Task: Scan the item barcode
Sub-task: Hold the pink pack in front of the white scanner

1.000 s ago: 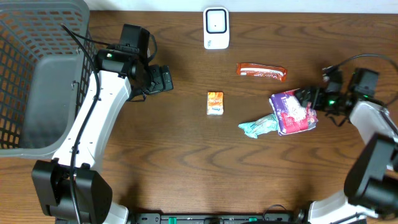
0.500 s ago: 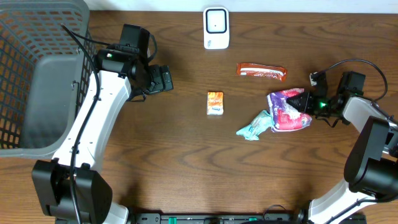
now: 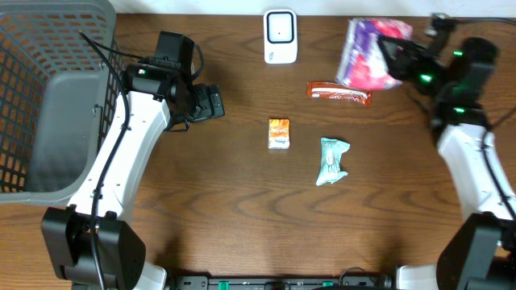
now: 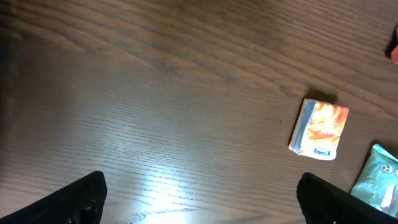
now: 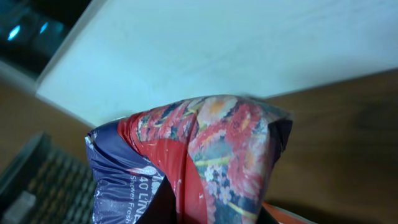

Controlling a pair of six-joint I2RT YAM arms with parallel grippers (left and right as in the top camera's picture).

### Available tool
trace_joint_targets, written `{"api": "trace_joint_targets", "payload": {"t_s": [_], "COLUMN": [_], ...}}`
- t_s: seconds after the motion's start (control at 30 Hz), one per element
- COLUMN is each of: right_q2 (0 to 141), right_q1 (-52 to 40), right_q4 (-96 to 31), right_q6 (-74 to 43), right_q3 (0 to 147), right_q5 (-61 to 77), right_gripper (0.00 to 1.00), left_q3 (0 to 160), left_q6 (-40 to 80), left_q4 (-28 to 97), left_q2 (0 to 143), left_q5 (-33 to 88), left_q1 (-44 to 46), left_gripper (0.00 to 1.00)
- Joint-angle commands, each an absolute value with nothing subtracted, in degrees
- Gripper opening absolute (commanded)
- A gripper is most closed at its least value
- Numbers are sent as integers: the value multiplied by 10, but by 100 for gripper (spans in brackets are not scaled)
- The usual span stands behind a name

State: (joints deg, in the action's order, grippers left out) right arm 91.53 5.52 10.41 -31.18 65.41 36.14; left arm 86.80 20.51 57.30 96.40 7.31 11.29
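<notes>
Overhead: right gripper (image 3: 395, 58) clamped on the floral packet (image 3: 369, 53), held aloft at the far edge, right of the scanner (image 3: 280, 36); left gripper (image 3: 211, 103) spread wide, empty. Judgement: carry the packet leftward, turn its barcode face toward the scanner window, hold steady. Left wrist: the orange box (image 4: 319, 129), the teal wrapper and bare wood. Right wrist: packet print close up; no barcode visible, scanner unseen.
</notes>
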Motion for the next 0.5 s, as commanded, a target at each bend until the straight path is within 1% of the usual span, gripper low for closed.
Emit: {"api": "trace_joint_targets", "payload": {"t_s": [0.0,0.13,0.23,0.37,0.47], "right_q2": [939,988,1041,1141,1218], "right_q1": [-20,-101,-140,-170,-180], "right_q4": [136,255,301,288,223], "right_q6": [-416,-424,-433,-442,-425], "right_q3": [651,654,683,797,913], "right_q5": [196,132,98,90,86], "right_gripper": [1,1,1,1,1], "left_q3": [864,864,864,864,864], "left_q6": [196,196,196,196,196], "left_q4": [576,576,576,576,576], "left_q2": [967,967,967,967,967], "left_q5": [68,68,68,68,68], "left_q1": [112,112,112,112,112], "left_gripper": [98,98,98,98,98]}}
